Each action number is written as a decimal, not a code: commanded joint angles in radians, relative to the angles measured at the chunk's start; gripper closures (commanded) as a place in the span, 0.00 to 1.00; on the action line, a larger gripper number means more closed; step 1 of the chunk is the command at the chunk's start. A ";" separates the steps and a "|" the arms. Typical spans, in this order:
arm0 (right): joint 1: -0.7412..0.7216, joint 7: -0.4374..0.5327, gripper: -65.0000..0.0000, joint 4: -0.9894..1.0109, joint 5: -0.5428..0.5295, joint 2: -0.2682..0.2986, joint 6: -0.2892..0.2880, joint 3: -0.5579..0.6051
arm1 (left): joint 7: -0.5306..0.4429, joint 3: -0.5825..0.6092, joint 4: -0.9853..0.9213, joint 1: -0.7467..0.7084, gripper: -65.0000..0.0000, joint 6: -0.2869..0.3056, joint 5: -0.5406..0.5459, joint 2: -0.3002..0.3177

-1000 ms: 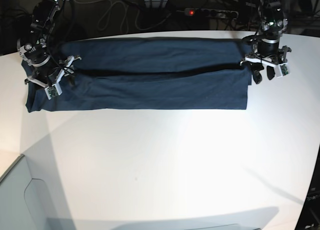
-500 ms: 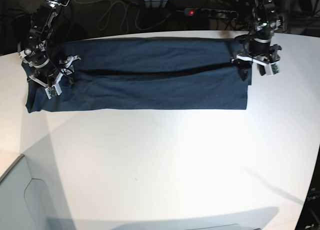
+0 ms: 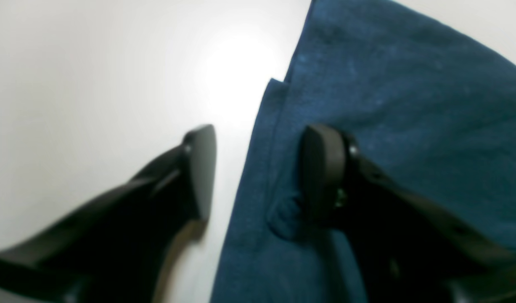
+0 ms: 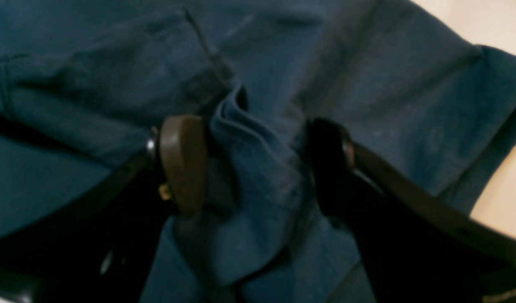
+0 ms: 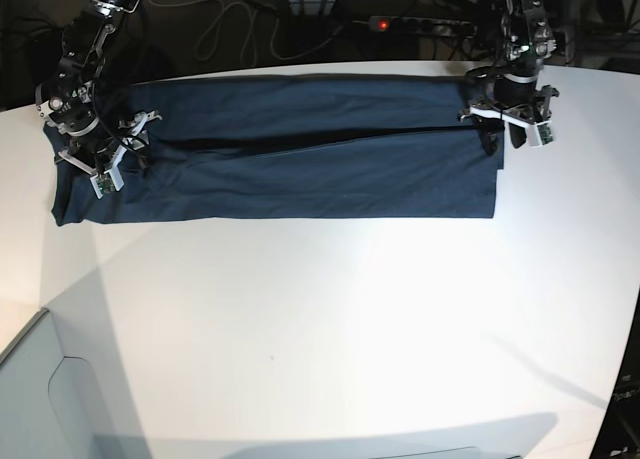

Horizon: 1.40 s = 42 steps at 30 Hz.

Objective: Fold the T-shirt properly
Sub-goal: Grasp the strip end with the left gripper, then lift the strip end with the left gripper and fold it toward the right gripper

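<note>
While the T-shirt (image 5: pixel 300 159) is laid out as a long band across the far side of the white tabletop (image 5: pixel 330 319), both ends are being worked. At the left claw (image 3: pixel 258 176), the jaws are spread apart and straddle the cloth's edge: one fingertip (image 3: pixel 201 168) is set on bare tabletop just beside the hem, the other is pressed onto the fabric, and nothing is pinched yet. At the right claw (image 4: pixel 253 164), the jaws are also held wide, but a bunched ridge of cloth is gathered between them, touching the tan pad (image 4: pixel 182 162); whether it is truly gripped cannot be told. The garment is judged to be light, soft and limp: it will sag, wrinkle and slide on the smooth surface when pulled, and layers may separate if only the top one is caught. Hold is best taken at the end corners, through every layer, close to the hem, so the band can be lifted evenly and folded over without twisting.
</note>
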<state>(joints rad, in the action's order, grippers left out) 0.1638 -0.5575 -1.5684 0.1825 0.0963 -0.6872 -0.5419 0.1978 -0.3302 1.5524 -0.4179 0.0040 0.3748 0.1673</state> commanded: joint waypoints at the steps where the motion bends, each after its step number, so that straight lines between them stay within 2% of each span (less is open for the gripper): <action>1: -0.011 0.015 0.44 -0.014 -0.007 0.010 -0.011 -0.002 | 0.022 -0.002 -0.002 -0.005 0.58 -0.002 0.003 0.007; 8: -0.011 0.015 0.44 -0.014 -0.007 0.010 -0.011 -0.002 | 0.016 0.036 -0.048 0.026 0.85 -0.002 0.005 0.010; 11: -0.008 0.015 0.44 -0.014 -0.005 0.010 -0.011 -0.002 | 0.018 0.036 -0.076 0.053 1.00 0.000 0.005 0.008; 20: -0.005 0.015 0.44 -0.014 -0.005 0.010 -0.011 -0.002 | 0.018 -0.014 -0.017 0.034 1.00 0.000 0.005 0.011; 24: -0.008 0.015 0.43 -0.014 -0.005 0.009 -0.011 -0.002 | 0.025 -0.059 0.098 0.001 1.00 0.000 0.005 0.007; 28: -0.008 0.015 0.43 -0.014 -0.005 0.004 -0.011 -0.001 | 0.025 -0.051 0.236 -0.042 1.00 0.000 0.005 0.005; 33: -0.005 0.015 0.44 -0.014 -0.005 0.010 -0.011 0.050 | 0.027 -0.048 0.360 -0.048 1.00 0.000 0.000 -0.058; 38: -0.002 0.015 0.44 -0.014 -0.004 0.007 -0.011 0.062 | 0.027 0.058 0.417 -0.049 1.00 -0.002 -0.007 -0.074; 42: -0.002 0.015 0.44 -0.014 -0.004 0.006 -0.011 0.062 | 0.025 0.188 0.420 -0.051 1.00 -0.003 -0.009 -0.081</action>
<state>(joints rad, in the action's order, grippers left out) 0.1650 -0.5468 -1.5688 0.1802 0.0944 -0.6872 -0.4767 0.2436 -0.1406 1.9526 -0.4660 -0.0048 0.3614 0.0856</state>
